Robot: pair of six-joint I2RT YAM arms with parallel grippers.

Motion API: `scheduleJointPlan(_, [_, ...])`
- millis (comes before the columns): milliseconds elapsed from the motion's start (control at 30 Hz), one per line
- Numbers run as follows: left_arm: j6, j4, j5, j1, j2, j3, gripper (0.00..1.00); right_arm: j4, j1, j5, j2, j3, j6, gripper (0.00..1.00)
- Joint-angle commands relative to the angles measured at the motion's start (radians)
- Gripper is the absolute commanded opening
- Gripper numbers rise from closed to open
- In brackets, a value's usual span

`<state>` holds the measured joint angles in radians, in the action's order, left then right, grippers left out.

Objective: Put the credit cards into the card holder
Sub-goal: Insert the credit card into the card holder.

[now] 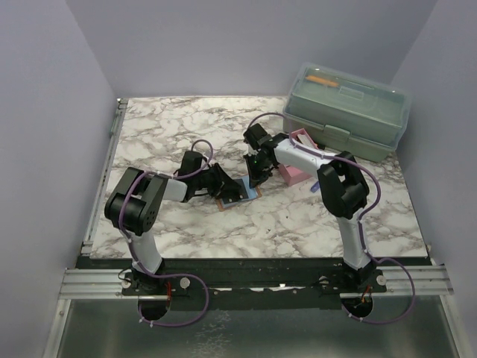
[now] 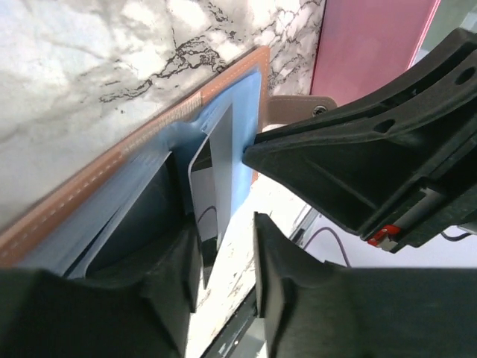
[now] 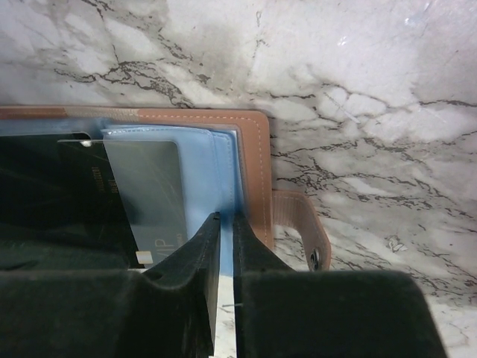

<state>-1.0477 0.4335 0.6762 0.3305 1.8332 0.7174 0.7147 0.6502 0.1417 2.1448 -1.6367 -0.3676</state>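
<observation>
Brown card holder (image 3: 257, 171), blue inside; white-grey marbled tbl (image 3: 373, 112).

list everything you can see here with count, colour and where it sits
card holder: one, brown with blue sleeves, open at table centre
credit card: one clearly seen, grey, inside a blue sleeve
tray: one, pink, right of the holder
toolbox: one, grey-green, far right corner
table: one, white marble
left end effector: one, black, fingers apart over the holder
right end effector: one, black, pinching a blue sleeve
</observation>
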Motion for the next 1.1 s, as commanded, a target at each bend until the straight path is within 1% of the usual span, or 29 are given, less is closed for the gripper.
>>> scheduleJointPlan(0, [0.009,-0.195,-0.151,0.012,-0.079,-0.005,0.44,0.040,0.007,0.059,-0.002,0.038,-0.016,0.13])
scheduleJointPlan(167, [0.069,-0.511,-0.232,0.025,-0.100,0.081,0.50,0.029,0.006,0.063,-0.008,0.040,-0.015,0.13])
scheduleJointPlan(300, [0.061,-0.594,-0.276,0.035,-0.103,0.110,0.52,0.019,0.006,0.064,-0.005,0.046,-0.016,0.13])
scheduleJointPlan(400, [0.052,-0.679,-0.324,0.060,-0.069,0.172,0.53,0.016,0.006,0.066,-0.004,0.050,-0.020,0.13])
scheduleJointPlan(500, [0.010,-0.728,-0.384,0.114,-0.040,0.236,0.53,0.011,0.000,0.077,-0.008,0.064,-0.038,0.13])
scheduleJointPlan(600, [-0.017,-0.751,-0.402,0.171,-0.022,0.287,0.54,-0.007,-0.021,0.110,-0.016,0.090,-0.065,0.12])
scheduleJointPlan(733, [0.032,-0.799,-0.417,0.152,-0.066,0.280,0.59,-0.004,-0.030,0.106,-0.027,0.084,-0.065,0.13])
scheduleJointPlan(867, [0.078,-0.826,-0.389,0.127,-0.093,0.264,0.60,0.010,-0.036,0.100,-0.040,0.072,-0.057,0.14])
scheduleJointPlan(933, [0.088,-0.826,-0.389,0.127,-0.112,0.260,0.61,0.022,-0.042,0.094,-0.048,0.064,-0.052,0.17])
scheduleJointPlan(1033, [0.110,-0.834,-0.384,0.127,-0.133,0.270,0.62,0.035,-0.053,0.105,-0.064,0.057,-0.045,0.24])
scheduleJointPlan(1067, [0.124,-0.836,-0.380,0.127,-0.137,0.275,0.62,0.042,-0.056,0.109,-0.065,0.051,-0.043,0.24])
